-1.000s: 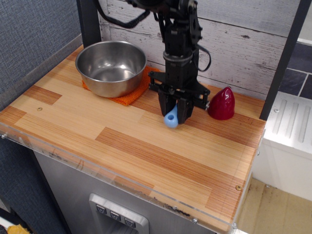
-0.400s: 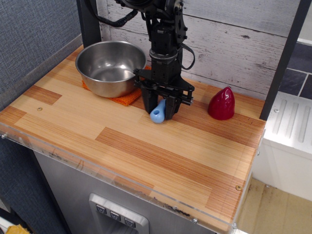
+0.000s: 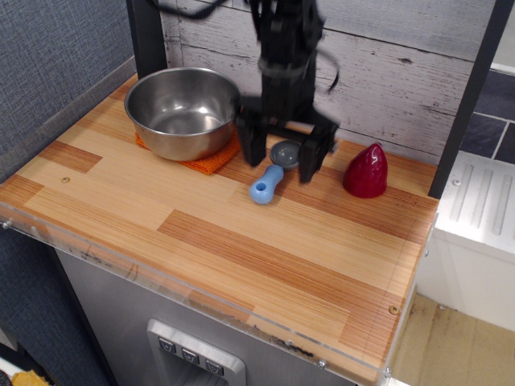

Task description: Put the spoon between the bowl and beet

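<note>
The spoon lies flat on the wooden counter, grey scoop toward the wall, light-blue handle toward the front. It rests between the steel bowl on the left and the dark-red beet on the right. My gripper is open. Its two fingers straddle the scoop just above it, one on each side, and hold nothing. The arm rises up out of the top of the frame and is slightly blurred.
The bowl sits on an orange cloth. A grey plank wall runs behind the counter, with dark posts at the left and right. The counter's front edge has a clear plastic lip.
The gripper has let go of the spoon, opened wide and risen slightly. The spoon, held level before, now lies flat on the counter.
</note>
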Available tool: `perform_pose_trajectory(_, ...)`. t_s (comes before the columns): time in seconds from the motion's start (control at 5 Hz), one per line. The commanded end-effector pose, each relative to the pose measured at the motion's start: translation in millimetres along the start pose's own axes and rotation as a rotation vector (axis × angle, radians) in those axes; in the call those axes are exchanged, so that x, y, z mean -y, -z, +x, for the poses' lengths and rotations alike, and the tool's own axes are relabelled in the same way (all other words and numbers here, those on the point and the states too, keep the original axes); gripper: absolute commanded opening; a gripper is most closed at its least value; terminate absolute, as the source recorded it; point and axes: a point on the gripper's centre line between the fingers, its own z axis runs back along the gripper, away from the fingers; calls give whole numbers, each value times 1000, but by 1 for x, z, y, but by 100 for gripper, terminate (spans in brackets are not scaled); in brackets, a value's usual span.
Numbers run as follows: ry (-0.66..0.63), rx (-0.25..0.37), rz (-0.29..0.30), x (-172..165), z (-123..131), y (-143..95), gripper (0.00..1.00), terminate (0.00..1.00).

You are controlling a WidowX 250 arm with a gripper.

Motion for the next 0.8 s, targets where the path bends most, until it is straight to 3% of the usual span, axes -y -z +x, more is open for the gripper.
perform_pose_trajectory(0.0, -37, 157, 7, 8, -17, -62, 100, 0)
perform_pose_trajectory(0.4, -42, 122, 19, 0, -25, -58, 100, 0)
perform_pose_trajectory(0.6, -42, 122, 19, 0, -25, -58, 100, 100)
